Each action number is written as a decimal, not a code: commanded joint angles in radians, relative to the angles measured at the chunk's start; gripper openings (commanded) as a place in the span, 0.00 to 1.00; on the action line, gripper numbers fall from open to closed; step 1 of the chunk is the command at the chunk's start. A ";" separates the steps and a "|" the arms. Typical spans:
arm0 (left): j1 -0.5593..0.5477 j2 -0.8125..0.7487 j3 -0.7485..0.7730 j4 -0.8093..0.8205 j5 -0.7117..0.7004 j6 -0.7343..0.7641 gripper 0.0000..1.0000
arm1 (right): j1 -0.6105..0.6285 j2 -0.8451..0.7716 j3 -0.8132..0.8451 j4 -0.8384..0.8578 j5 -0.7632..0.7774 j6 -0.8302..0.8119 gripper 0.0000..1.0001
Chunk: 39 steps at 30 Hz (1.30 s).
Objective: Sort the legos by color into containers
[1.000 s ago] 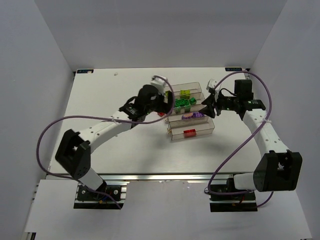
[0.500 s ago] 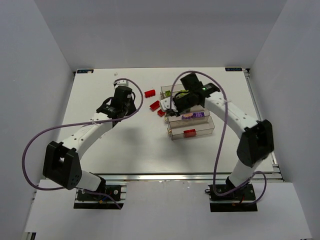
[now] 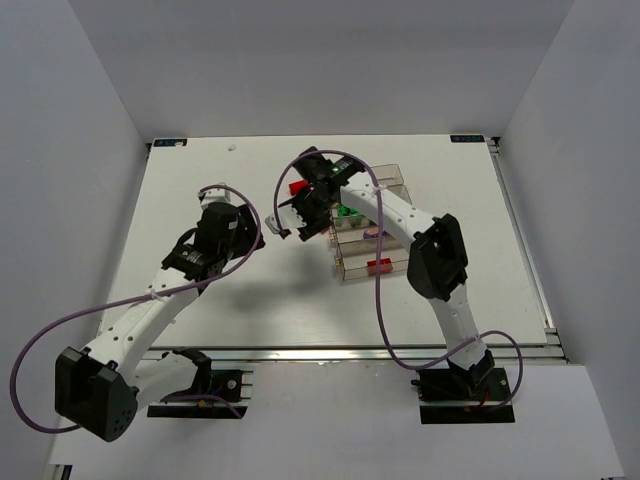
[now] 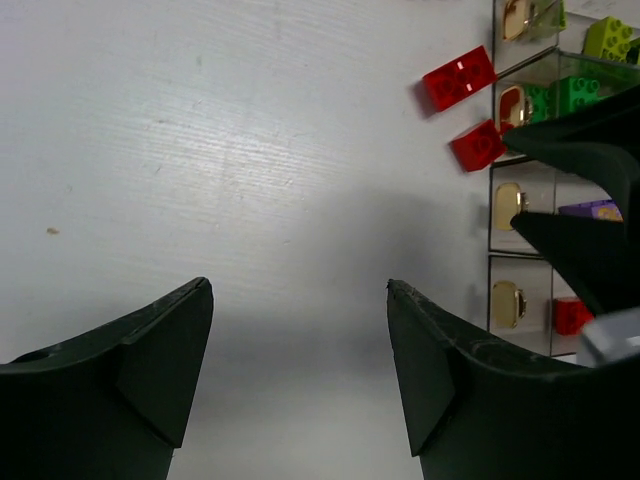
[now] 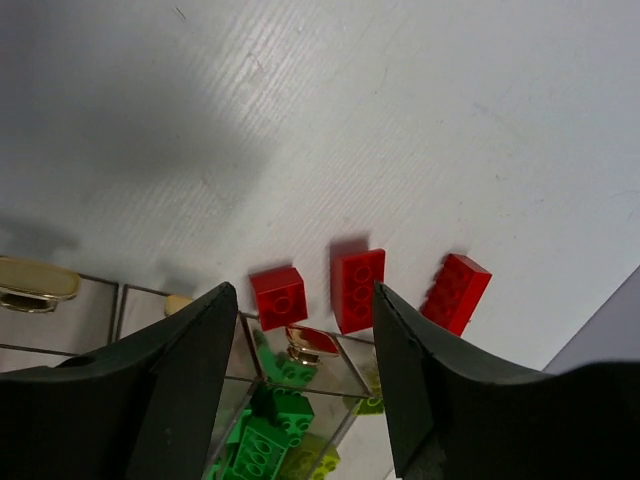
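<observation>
While three loose red bricks lie on the white table near the left ends of the four clear trays, the right gripper hangs just above them, jaws spread wide with nothing between them. One of the three sits right against a tray corner. Off to the left, the left gripper hovers over the tabletop, likewise parted and empty, well apart from the bricks. Inside the trays, a yellow-green brick shows in the farthest, green bricks in the next, a purple brick in the third and a lone red brick in the nearest. The right arm's dark fingers partly hide the middle two trays from the left wrist camera.
</observation>
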 commanded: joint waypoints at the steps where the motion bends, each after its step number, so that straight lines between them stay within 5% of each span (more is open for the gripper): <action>1: 0.011 -0.063 -0.044 -0.018 -0.028 -0.013 0.80 | 0.028 0.051 0.115 -0.122 0.151 -0.031 0.61; 17: 0.015 -0.319 -0.129 -0.207 -0.186 -0.096 0.85 | 0.068 0.217 0.149 -0.114 0.431 -0.046 0.63; 39: 0.015 -0.368 -0.133 -0.244 -0.197 -0.125 0.85 | 0.084 0.313 0.138 -0.054 0.605 -0.101 0.59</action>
